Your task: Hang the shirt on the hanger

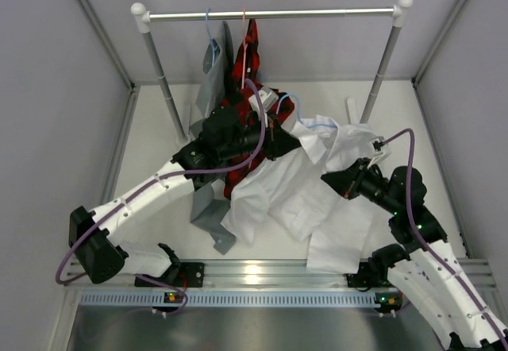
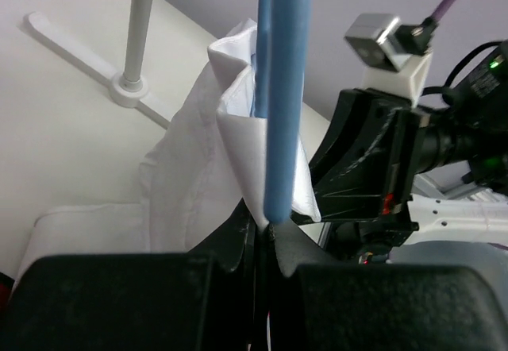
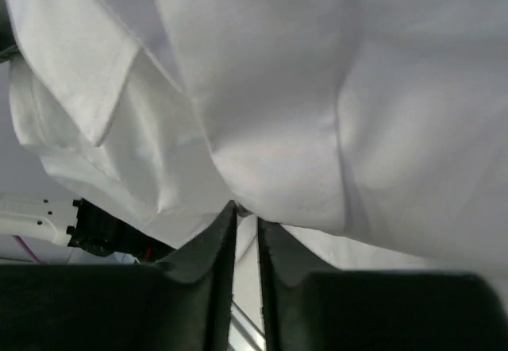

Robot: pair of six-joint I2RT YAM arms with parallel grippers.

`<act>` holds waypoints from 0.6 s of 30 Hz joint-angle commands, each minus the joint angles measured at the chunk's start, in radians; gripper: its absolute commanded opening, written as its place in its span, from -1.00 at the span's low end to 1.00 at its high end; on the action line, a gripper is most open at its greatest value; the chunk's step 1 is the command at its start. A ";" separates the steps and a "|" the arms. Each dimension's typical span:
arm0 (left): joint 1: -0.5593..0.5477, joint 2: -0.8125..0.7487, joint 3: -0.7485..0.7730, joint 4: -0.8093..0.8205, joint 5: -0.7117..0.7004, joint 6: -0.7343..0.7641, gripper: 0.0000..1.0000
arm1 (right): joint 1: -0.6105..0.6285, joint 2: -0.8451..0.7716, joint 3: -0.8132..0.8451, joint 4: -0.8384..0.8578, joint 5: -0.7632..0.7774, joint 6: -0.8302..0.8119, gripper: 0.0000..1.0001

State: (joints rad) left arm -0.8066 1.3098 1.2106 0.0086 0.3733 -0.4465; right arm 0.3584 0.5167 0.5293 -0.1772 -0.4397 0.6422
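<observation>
The left gripper (image 2: pixel 266 228) clenches the collar of the white shirt over the middle of the table (image 1: pixel 444 152), apparently steadying it while the rest of the shirt (image 1: pixel 290 192) sprawls toward the near edge. The right gripper (image 3: pixel 246 216) has its jaws almost together at a shirt fold; whether they pinch it cannot be told. No writing is legible.

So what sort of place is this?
Likely a robotics test booth: plain grey walls enclose a white tabletop, with a small metal clothes rail and two white robot arms bolted on.
</observation>
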 commanded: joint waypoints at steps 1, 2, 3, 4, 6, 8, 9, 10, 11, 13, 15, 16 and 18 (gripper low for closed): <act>0.003 0.015 0.076 0.092 0.088 0.136 -1.00 | 0.016 -0.063 0.129 -0.177 0.076 -0.131 -0.57; 0.003 0.019 0.079 0.070 0.081 0.159 -1.00 | 0.016 -0.085 0.152 -0.285 0.085 -0.156 -0.20; 0.003 0.020 0.083 0.051 0.084 0.181 -1.00 | 0.017 -0.099 0.199 -0.344 0.096 -0.182 -0.02; 0.003 0.023 0.079 0.025 0.096 0.218 -1.00 | 0.016 -0.113 0.224 -0.399 0.128 -0.226 0.13; 0.003 0.025 0.073 0.014 0.151 0.241 -1.00 | 0.016 -0.142 0.312 -0.560 0.171 -0.284 0.41; 0.003 0.029 0.060 0.005 0.206 0.264 -1.00 | 0.017 -0.149 0.372 -0.673 0.216 -0.323 0.48; 0.003 0.032 0.055 0.007 0.251 0.264 -1.00 | 0.017 -0.144 0.432 -0.700 0.220 -0.338 0.49; 0.003 0.035 0.049 0.007 0.281 0.269 -1.00 | 0.017 -0.136 0.458 -0.714 0.201 -0.370 0.50; 0.003 0.040 0.047 0.005 0.315 0.269 -1.00 | 0.017 -0.118 0.480 -0.717 0.175 -0.389 0.51; -0.002 0.060 0.047 0.005 0.422 0.264 -1.00 | 0.017 -0.090 0.532 -0.694 0.040 -0.452 0.52; -0.015 0.069 0.044 0.005 0.467 0.267 -1.00 | 0.017 -0.040 0.578 -0.661 -0.060 -0.498 0.52; -0.025 0.071 0.043 0.004 0.498 0.276 -1.00 | 0.017 -0.021 0.589 -0.607 -0.142 -0.524 0.52; -0.052 0.074 0.044 -0.004 0.524 0.298 -1.00 | 0.017 0.034 0.612 -0.503 -0.267 -0.541 0.52</act>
State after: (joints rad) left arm -0.8257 1.3846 1.2369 -0.0277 0.7547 -0.1993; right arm 0.3645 0.4679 1.0966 -0.7773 -0.4767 0.1993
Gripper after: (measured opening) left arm 0.059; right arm 0.759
